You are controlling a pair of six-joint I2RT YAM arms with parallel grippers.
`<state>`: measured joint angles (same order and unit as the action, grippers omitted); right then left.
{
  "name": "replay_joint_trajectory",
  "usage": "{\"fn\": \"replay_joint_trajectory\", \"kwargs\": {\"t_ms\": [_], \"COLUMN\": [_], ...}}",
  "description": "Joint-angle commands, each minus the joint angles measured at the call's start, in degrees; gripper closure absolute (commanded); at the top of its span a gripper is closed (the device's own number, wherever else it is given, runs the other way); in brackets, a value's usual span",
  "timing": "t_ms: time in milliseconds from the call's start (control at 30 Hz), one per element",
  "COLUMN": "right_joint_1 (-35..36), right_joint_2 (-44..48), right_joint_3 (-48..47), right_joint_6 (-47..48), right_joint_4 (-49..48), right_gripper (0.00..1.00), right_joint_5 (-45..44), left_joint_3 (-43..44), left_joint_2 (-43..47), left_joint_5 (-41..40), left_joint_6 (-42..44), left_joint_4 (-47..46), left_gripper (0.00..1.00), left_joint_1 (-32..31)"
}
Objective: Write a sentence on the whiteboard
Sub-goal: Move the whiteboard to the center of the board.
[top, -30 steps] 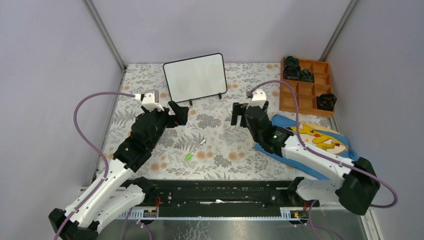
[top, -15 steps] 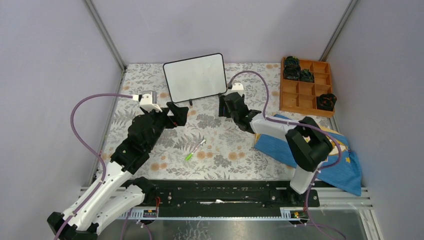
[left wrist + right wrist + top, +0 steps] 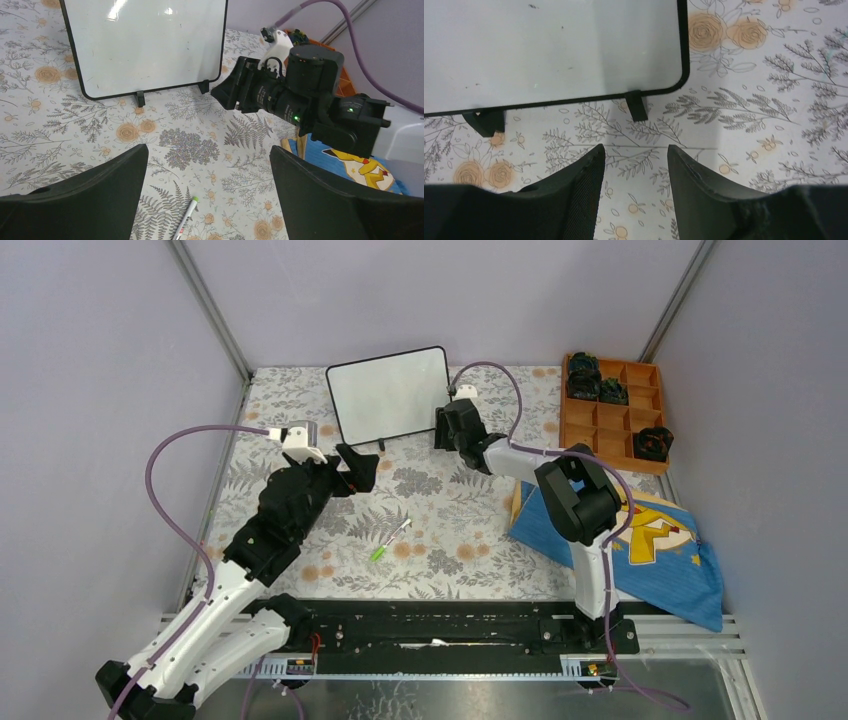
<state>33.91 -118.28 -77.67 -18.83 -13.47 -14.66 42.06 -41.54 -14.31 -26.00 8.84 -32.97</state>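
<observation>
The whiteboard [image 3: 390, 395] stands tilted at the back of the table on small black feet [image 3: 638, 106]. Its face [image 3: 150, 45] [image 3: 554, 50] is blank apart from faint specks, and no sentence shows on it. My right gripper [image 3: 445, 427] [image 3: 636, 150] hovers just in front of the board's lower right corner, jaws partly apart with nothing between them. It also shows in the left wrist view as the right gripper [image 3: 231, 92]. My left gripper [image 3: 360, 465] [image 3: 207, 150] is wide open and empty, in front of the board's lower left. A green-capped pen [image 3: 390, 539] [image 3: 186, 220] lies on the floral cloth below it.
A wooden compartment tray [image 3: 612, 412] with black items sits at the back right. A blue Pikachu cloth [image 3: 655, 545] [image 3: 350, 160] lies at the right under the right arm. Grey walls close in the table on three sides.
My right arm has swung left and away from me, from above the blue cloth to the whiteboard's lower right corner, and its jaws have narrowed. The left arm, pen and board have not moved.
</observation>
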Motion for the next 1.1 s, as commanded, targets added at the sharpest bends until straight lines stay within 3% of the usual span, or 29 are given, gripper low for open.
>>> {"fn": "replay_joint_trajectory", "kwargs": {"t_ms": [0,400,1067], "right_joint_1": [-0.7,-2.3,-2.5], "right_joint_2": [-3.5,-10.0,-13.5], "right_joint_3": [-6.5,-15.2,-18.4], "right_joint_6": [1.7,0.7,2.6], "right_joint_4": [1.3,6.0,7.3], "right_gripper": [0.44,0.43,0.59], "right_joint_5": [2.9,4.2,6.9], "left_joint_3": [-0.1,0.2,0.4], "left_joint_2": [-0.2,-0.7,-1.2], "left_joint_5": [0.0,-0.1,0.2], "left_joint_6": [1.5,1.7,1.6], "left_joint_4": [-2.5,-2.4,-2.4], "left_gripper": [0.01,0.01,0.01], "left_joint_1": [-0.2,-0.1,-0.1]}}
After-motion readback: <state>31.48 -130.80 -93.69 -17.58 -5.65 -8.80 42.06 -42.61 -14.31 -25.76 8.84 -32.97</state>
